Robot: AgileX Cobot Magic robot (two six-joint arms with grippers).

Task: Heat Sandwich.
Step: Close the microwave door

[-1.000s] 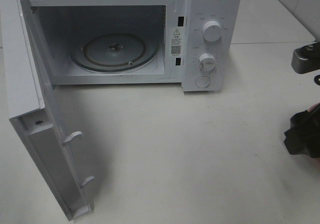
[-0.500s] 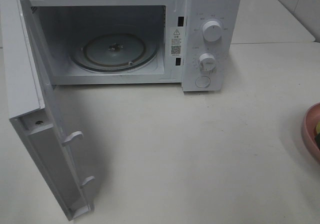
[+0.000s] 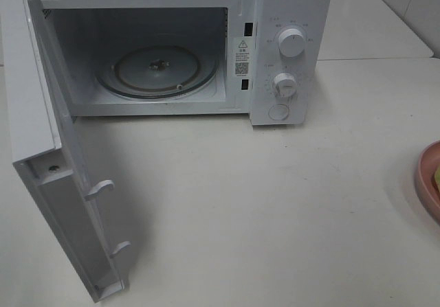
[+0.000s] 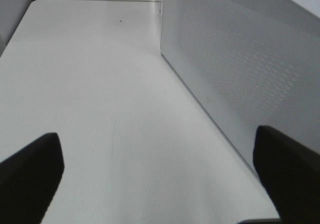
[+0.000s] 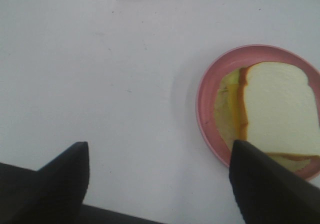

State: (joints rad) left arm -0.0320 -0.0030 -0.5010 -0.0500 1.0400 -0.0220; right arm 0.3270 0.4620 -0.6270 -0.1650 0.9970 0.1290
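Since microwave [image 3: 172, 46] door [image 3: 48, 183] stands open for loading, we list: sandwich [image 5: 272, 111] on pink plate [image 5: 205, 98], well apart; right gripper [image 5: 157, 181] above, wide, empty; left gripper [image 4: 157, 171] wide, empty, beside door.

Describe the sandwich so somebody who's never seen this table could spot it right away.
Start at the big white microwave with its door swung open, then look right along the pale table to the round salmon-pink plate near the edge. The sandwich lies on that plate: flat cream bread with yellowish filling showing, the only food in sight.
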